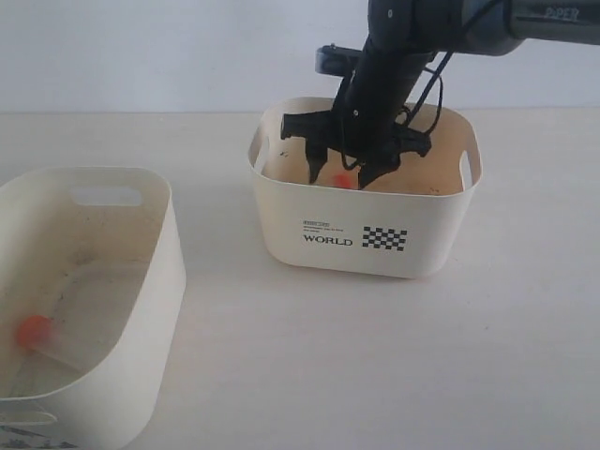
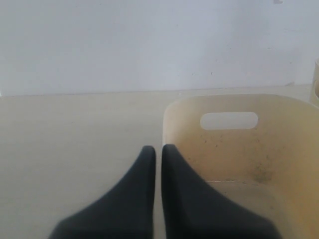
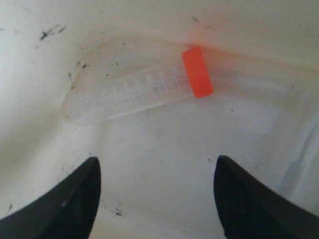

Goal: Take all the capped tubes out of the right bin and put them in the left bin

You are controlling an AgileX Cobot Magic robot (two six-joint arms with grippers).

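Note:
The right bin [image 1: 375,239], cream with the "WORLD" print and checkered patch, stands at mid-table. My right gripper [image 1: 342,174] reaches down into it, open, with nothing between its fingers. Just beyond it a clear tube with an orange-red cap [image 3: 144,85] lies flat on the bin floor [image 3: 164,164]; its cap [image 1: 343,179] shows in the exterior view. The left bin [image 1: 141,281], nearer the camera, holds another orange-capped tube [image 1: 34,330]. My left gripper [image 2: 158,148] is shut and empty, hovering near the left bin's rim [image 2: 172,107]. No blue-capped tube is in view.
The pale table [image 1: 328,356] stretches between and in front of the two bins. A white wall [image 1: 141,47] runs along the back. The right arm's cables [image 1: 433,84] hang over the right bin's far side.

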